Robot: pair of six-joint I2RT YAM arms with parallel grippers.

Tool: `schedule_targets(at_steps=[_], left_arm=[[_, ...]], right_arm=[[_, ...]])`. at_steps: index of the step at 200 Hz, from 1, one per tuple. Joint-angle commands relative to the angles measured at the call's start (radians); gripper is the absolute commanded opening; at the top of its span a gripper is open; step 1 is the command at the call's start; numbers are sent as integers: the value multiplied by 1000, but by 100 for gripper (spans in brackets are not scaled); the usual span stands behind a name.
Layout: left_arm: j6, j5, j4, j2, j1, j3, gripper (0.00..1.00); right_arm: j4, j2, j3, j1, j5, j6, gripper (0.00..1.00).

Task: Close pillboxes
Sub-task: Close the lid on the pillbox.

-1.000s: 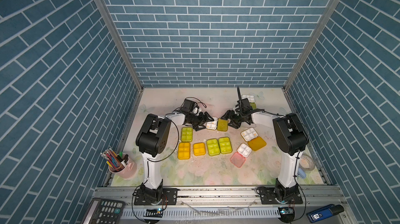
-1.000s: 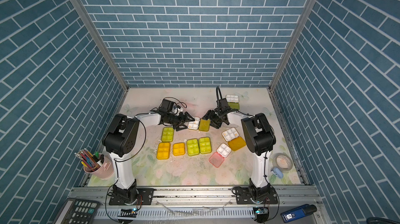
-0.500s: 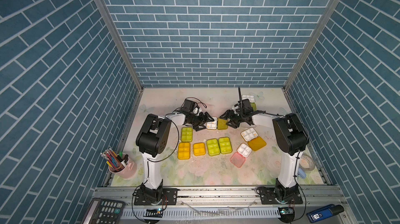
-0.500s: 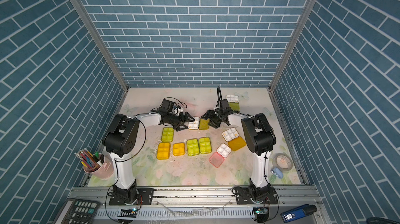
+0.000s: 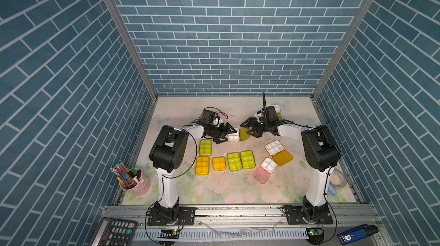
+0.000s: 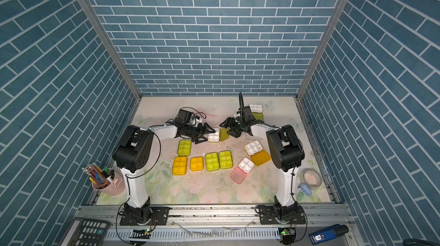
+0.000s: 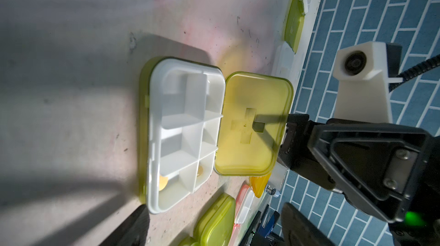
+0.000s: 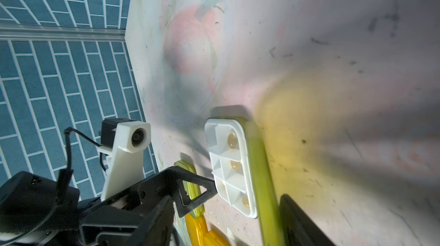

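Floral tabletop [image 5: 214, 192] carries the open pillbox [image 7: 181, 133] at centre rear; left pincer [image 5: 227, 134], jaws apart, brackets its tray; right pincer [image 5: 246, 130], jaws apart, backs the raised green lid [image 7: 250, 125]; an off-centre push could skid the box unlatched.

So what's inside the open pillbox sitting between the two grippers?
Its white tray is split into compartments, and a few small amber pills sit in some. Divider walls hide parts of the floors, so I cannot count them.
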Motion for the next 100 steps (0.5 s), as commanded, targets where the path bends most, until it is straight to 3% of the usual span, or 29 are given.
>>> schedule_targets(at_steps=[1,100], left_arm=[[-3,9,27,-63,28,-16,88],[-46,9,54,-145,150,-56,89]], right_arm=[[-7,-30,34,15,-9,23,71],[-133,36,161,87,15,-36,70]])
